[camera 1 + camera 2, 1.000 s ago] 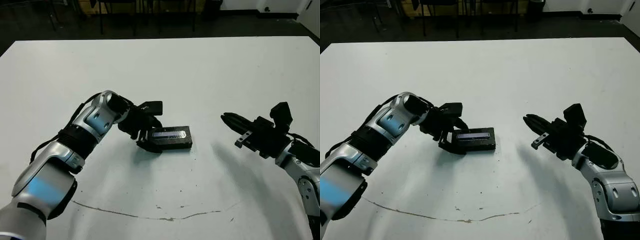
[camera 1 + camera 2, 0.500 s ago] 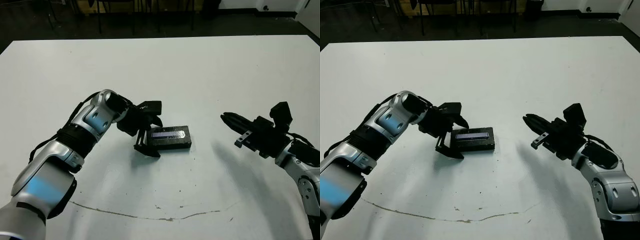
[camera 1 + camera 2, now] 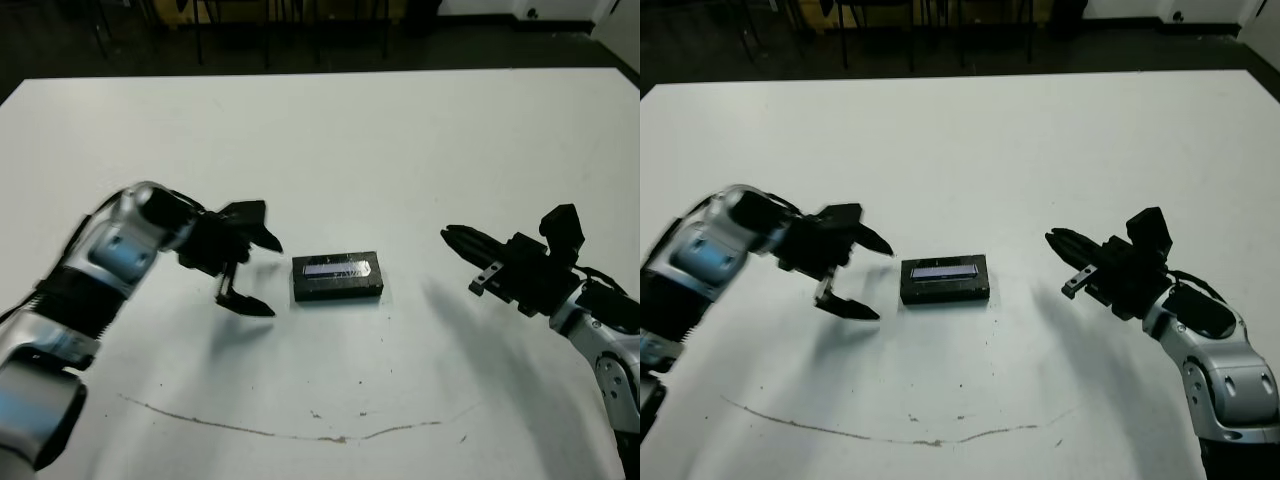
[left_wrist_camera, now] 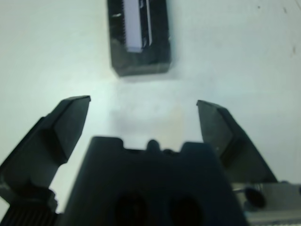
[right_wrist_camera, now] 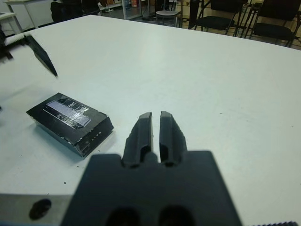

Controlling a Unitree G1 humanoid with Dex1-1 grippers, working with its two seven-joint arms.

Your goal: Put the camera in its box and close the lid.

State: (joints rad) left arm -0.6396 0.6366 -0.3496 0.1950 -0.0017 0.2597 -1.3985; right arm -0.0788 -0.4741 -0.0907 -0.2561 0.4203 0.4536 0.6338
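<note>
- The left pincer (image 3: 248,272) has pulled back toward the surface's left edge: half a second ago its fingers were at the short end of the lid (image 3: 338,272); now it hangs just beside it, clear of it, fingers spread wide and holding nothing.
- The lid sits flat and square over the box (image 3: 338,291), near the middle of the surface (image 3: 400,140); no camera shows, so it is presumably inside. By my reading the task is done or nearly so, and the retreat is the release.
- The right pincer (image 3: 458,240) hovers well apart from the box toward the right edge, fingers pressed together, unmoved over the last second.
- The left wrist view shows the bare gap between its fingers and the box's end, which the head views only suggest.
- The right wrist view shows the lid's pale stripe and the box's side wall, with no visible gap.
</note>
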